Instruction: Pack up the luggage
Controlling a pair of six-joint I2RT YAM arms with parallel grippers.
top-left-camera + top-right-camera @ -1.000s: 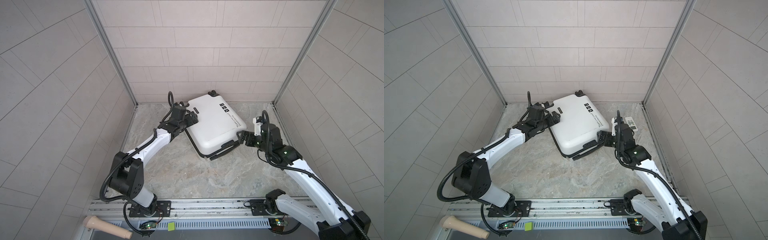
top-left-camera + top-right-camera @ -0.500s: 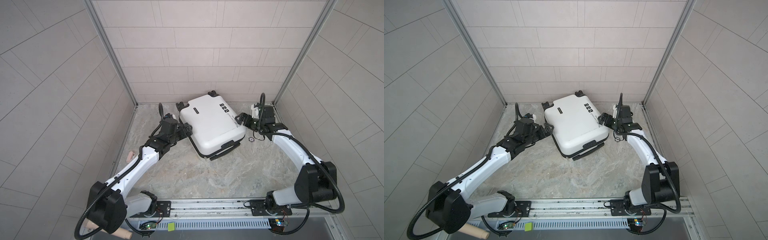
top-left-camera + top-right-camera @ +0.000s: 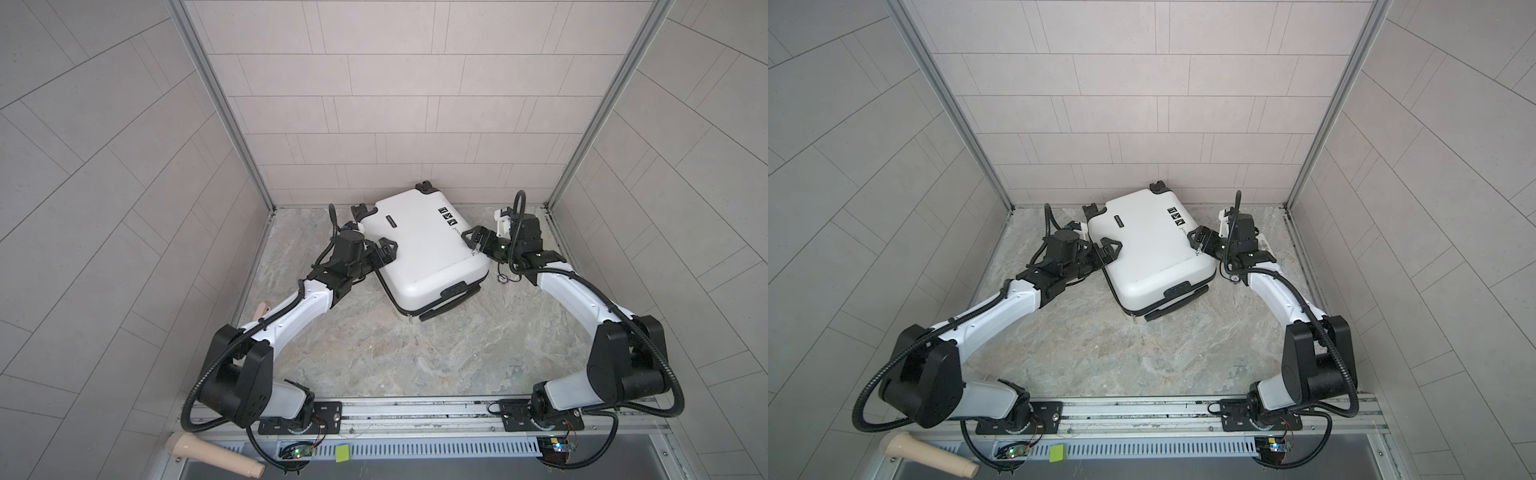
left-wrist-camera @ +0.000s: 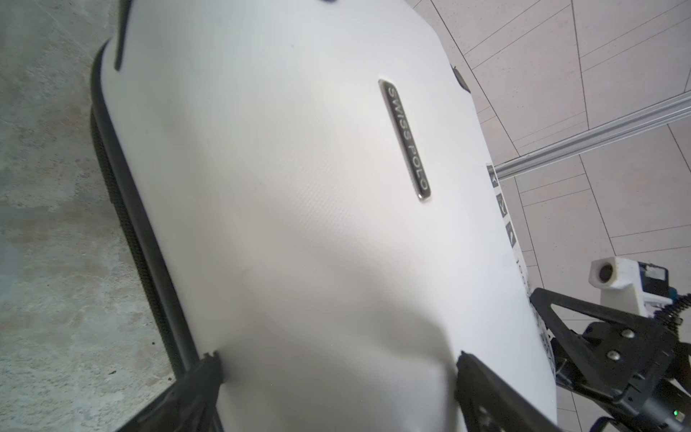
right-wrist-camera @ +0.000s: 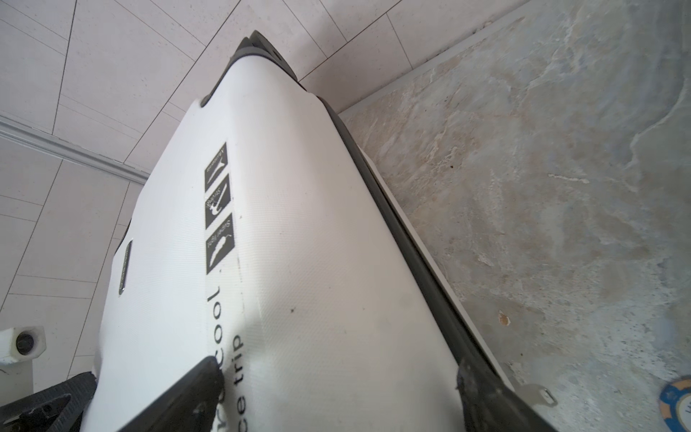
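Left fingers are spread wide, straddling the left side of the white suitcase: one tip by the black zipper band, the other over the lid. Right fingers are just as wide, set across the opposite side at the "cool trip" lettering. Whether any tip presses the shell, I can't tell. The suitcase lies flat and skewed near the back edge of the desk, wheels toward the back. It is closed, its contents hidden. A small blue chip lies just beside it.
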